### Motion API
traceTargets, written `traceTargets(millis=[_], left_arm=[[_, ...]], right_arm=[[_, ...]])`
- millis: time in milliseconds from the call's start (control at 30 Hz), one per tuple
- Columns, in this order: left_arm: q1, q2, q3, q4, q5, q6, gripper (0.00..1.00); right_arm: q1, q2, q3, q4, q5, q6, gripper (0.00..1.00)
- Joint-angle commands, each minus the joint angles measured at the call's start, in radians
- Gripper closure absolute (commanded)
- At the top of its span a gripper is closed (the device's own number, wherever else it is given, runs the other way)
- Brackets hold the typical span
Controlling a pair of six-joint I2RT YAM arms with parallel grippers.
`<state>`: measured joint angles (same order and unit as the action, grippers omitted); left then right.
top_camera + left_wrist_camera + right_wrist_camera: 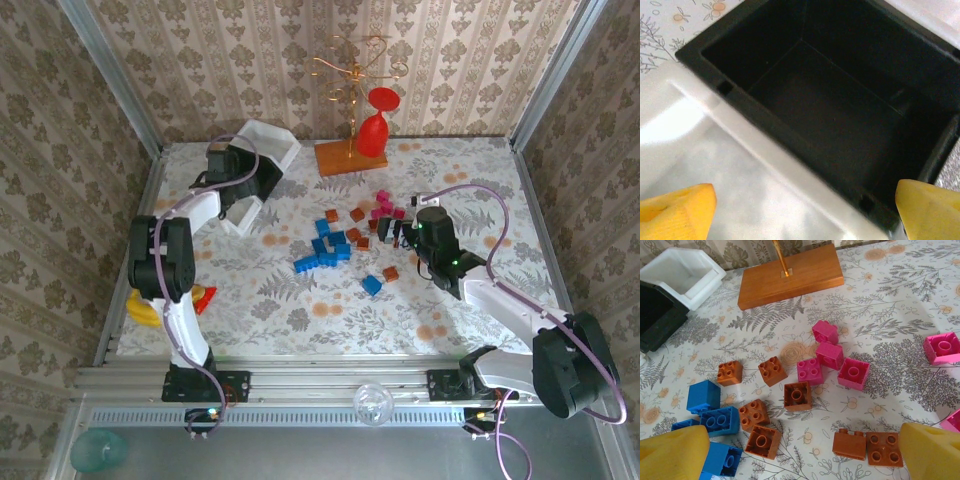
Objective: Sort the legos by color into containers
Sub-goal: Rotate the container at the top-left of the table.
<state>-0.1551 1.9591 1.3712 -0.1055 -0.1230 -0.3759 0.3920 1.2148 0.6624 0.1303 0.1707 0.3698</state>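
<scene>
Across the top view, the legos [335,245] are seen loose on the table [460,180], apparently unsorted; the containers [268,142], upper left, are partly hidden by the left arm [165,260]. At the left wrist, the black container [830,115] is shown empty, left jaws apart. At the right wrist, right jaws are spread over legos, some cut off.

Legos [335,245] scattered on table [460,170]; left claw [235,172] over containers [277,135]

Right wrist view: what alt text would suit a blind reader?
Loose pink, brown and blue legos lie scattered on a floral tablecloth below the open right claw. A wooden base, a white container and a black container sit beyond them.
</scene>
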Motion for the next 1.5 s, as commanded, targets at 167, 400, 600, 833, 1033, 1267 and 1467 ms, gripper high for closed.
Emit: traceTargets(millis=[167,400,600,833,1033,1267,1467], left_arm=[[0.019,0.115,0.143,-0.068,0.043,-0.018,0.11],[0.018,0.169,0.222,-0.126,0.056,0.018,0.26],[0.022,0.082,0.072,-0.076,0.028,0.042,0.39],[0.084,-0.029,-0.104,0.002,0.09,0.019,0.5],[0.048,0.02,-0.016,-0.089,0.198,0.097,0.56],[0.001,0.057,0.05,-0.138,0.225,0.134,0.59],[-0.02,0.1,0.106,-0.151,0.249,0.141,0.6]], right_arm=[[0.008,0.056,-0.001,0.02,-0.025,0.007,0.01],[0.009,0.096,0.015,0.005,-0.029,0.02,0.01],[0.01,0.108,0.025,-0.01,-0.026,0.017,0.01],[0.01,0.119,0.032,-0.017,-0.032,0.017,0.0],[0.011,0.12,0.036,-0.02,-0.028,0.016,0.0],[0.012,0.13,0.037,-0.021,-0.032,0.02,0.0],[0.012,0.129,0.039,-0.025,-0.033,0.021,0.0]])
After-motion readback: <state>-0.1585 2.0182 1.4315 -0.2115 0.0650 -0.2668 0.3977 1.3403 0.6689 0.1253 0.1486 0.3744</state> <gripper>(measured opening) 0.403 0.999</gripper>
